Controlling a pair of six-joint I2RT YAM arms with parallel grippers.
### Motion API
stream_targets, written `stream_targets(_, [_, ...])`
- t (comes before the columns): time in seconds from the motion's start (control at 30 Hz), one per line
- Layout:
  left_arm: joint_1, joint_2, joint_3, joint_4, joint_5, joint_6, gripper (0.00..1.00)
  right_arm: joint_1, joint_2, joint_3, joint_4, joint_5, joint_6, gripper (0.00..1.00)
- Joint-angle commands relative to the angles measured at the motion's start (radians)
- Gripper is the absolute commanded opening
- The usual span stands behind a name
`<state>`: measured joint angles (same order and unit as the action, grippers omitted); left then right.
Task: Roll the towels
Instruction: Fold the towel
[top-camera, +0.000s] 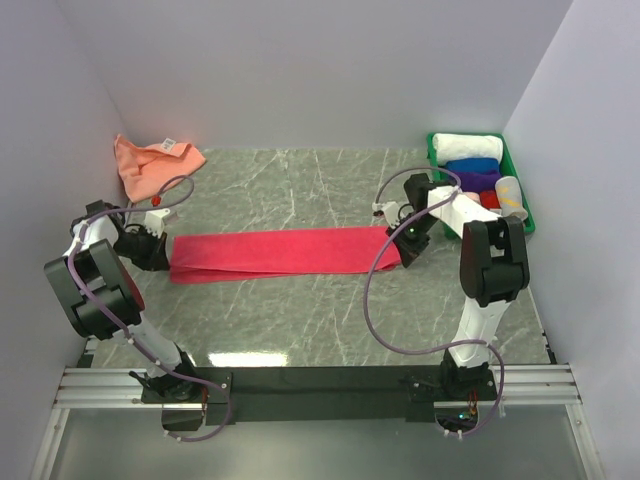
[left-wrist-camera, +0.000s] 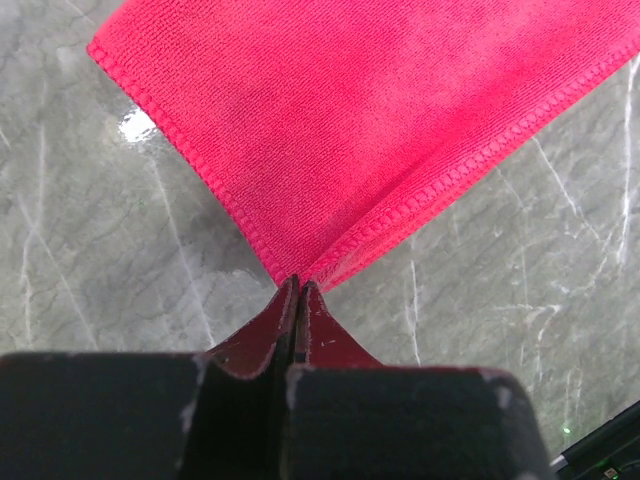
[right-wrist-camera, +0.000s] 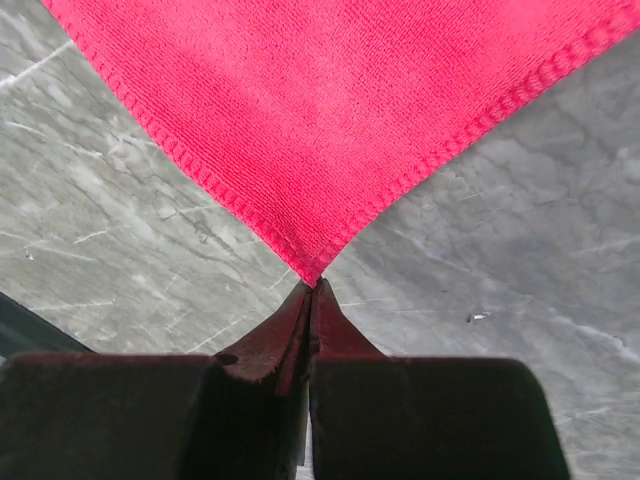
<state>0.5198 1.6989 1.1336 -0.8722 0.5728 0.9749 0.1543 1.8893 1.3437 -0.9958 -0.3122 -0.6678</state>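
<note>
The long crimson-pink cloth towel (top-camera: 280, 252) lies flat as a folded strip across the middle of the grey marbled worktop (top-camera: 300, 330). The left hand (left-wrist-camera: 298, 285) and the right hand (right-wrist-camera: 312, 285) each pinch an end corner, jaws fully closed, by the tips only. Uneven pulling could slip a corner free or skew the strip.

Left end effector (left-wrist-camera: 298, 288): dark tapered fingers (left-wrist-camera: 262, 338), scuffed black housing.
Right end effector (right-wrist-camera: 312, 288): alike.
Left arm (top-camera: 95, 290), right arm (top-camera: 490, 262): white links, black joint housings behind each end effector.
Cables (top-camera: 366, 295): purple-grey loops alongside.

Crimson towel (top-camera: 280, 255), grey white-veined table (top-camera: 300, 325)
</note>
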Motion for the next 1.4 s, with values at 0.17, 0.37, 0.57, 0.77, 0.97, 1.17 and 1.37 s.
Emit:
stream_targets(0.17, [0.005,-0.01,-0.021,0.025,-0.033,0.018,0.01,0.01,0.005,0.069,-0.004,0.022,0.007,0.0])
stream_targets(0.37, [0.006,-0.015,-0.006,-0.002,-0.024,0.028,0.03,0.01,0.008,0.101,-0.033,0.01,0.001,0.0])
stream_targets(0.57, [0.005,-0.01,-0.009,-0.001,-0.022,0.03,0.03,0.01,0.002,0.075,-0.024,0.005,0.0,0.0])
stream_targets(0.77, [0.006,0.001,-0.02,0.007,-0.024,0.024,0.04,0.008,0.01,0.08,-0.027,-0.011,0.011,0.0])
stream_targets(0.97, [0.006,0.002,-0.047,-0.011,-0.05,0.054,0.13,0.008,0.013,0.066,-0.032,0.002,-0.001,0.04])
stream_targets(1.17, [0.022,-0.01,0.0,-0.125,-0.07,0.102,0.29,0.002,-0.038,0.074,-0.105,0.007,-0.038,0.41])
stream_targets(1.37, [0.048,-0.004,0.158,-0.235,-0.004,0.061,0.38,-0.041,-0.041,0.217,-0.191,-0.04,-0.017,0.48])
